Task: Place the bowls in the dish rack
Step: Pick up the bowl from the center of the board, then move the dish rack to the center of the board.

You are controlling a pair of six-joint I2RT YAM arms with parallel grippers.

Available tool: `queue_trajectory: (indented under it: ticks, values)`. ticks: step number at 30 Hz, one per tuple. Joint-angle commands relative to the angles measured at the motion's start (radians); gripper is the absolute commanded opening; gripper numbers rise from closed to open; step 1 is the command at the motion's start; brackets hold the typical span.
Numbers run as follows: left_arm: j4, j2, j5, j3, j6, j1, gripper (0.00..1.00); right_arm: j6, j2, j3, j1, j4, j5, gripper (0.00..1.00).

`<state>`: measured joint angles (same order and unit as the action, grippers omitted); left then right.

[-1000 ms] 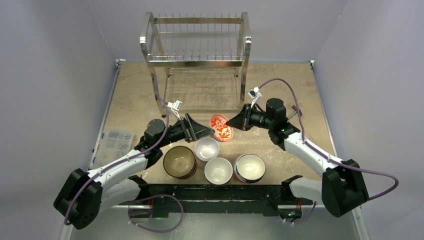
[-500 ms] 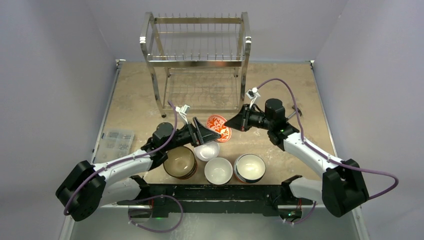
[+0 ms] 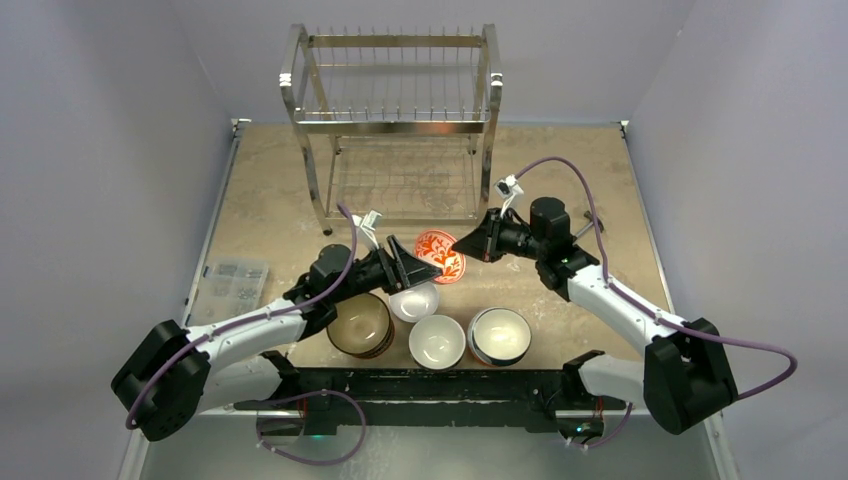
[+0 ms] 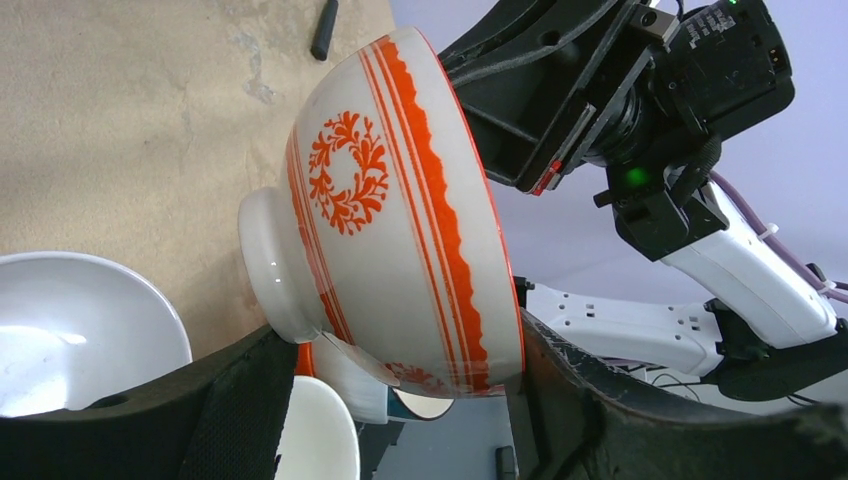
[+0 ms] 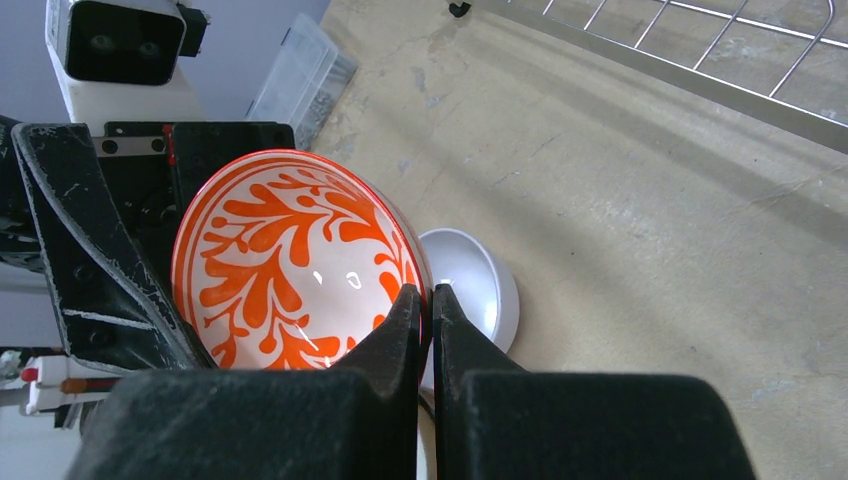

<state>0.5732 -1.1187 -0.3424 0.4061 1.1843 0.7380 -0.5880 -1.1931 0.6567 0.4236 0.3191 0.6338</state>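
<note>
A red-patterned bowl hangs tilted on its side above the table, in front of the chrome dish rack. My right gripper is shut on its rim, one finger inside and one outside; this shows in the right wrist view. My left gripper straddles the same bowl, jaws wide, one finger against the foot and one against the rim. Below it sit a small white bowl, a second white bowl, a brown bowl and a blue-rimmed bowl.
A clear plastic parts box lies at the table's left edge. The rack's lower wire shelf shows at the top of the right wrist view. The four bowls crowd the near edge between the two arm bases.
My left gripper has moved right and closed in around the red-patterned bowl that the right gripper holds. The right arm has barely moved.
</note>
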Motion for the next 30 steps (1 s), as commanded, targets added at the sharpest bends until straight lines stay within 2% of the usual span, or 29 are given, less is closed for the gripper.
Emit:
queue_trajectory:
  ticks: [1, 3, 4, 7, 9, 16, 25, 27, 30]
  values:
    - [0.02, -0.007, 0.016, 0.052, -0.026, 0.007, 0.13, 0.014, 0.005, 0.048, 0.007, 0.019, 0.012, 0.0]
    - [0.017, -0.014, 0.017, 0.054, -0.029, 0.006, 0.02, 0.015, 0.0, 0.05, 0.007, 0.018, 0.011, 0.07]
    - [0.013, -0.018, 0.017, 0.056, -0.029, 0.007, 0.0, 0.018, -0.002, 0.051, 0.007, 0.008, 0.007, 0.15]
    - [0.001, -0.023, 0.021, 0.061, -0.027, 0.007, 0.0, 0.043, -0.004, 0.067, 0.007, -0.04, -0.041, 0.39]
    - [-0.013, -0.024, 0.032, 0.063, -0.03, 0.006, 0.0, 0.063, -0.003, 0.074, 0.007, -0.068, -0.081, 0.46]
    - [-0.091, -0.03, 0.059, 0.088, -0.055, -0.007, 0.0, 0.121, 0.004, 0.08, -0.012, -0.13, -0.301, 0.59]
    - [-0.118, -0.005, 0.003, 0.068, -0.05, -0.092, 0.0, 0.19, -0.051, 0.136, -0.08, -0.141, -0.514, 0.64]
    - [-0.124, 0.012, -0.007, 0.056, -0.05, -0.111, 0.0, 0.204, -0.073, 0.162, -0.092, -0.143, -0.561, 0.7]
    - [-0.149, 0.04, -0.018, 0.047, -0.053, -0.14, 0.0, 0.216, -0.114, 0.206, -0.107, -0.136, -0.588, 0.71]
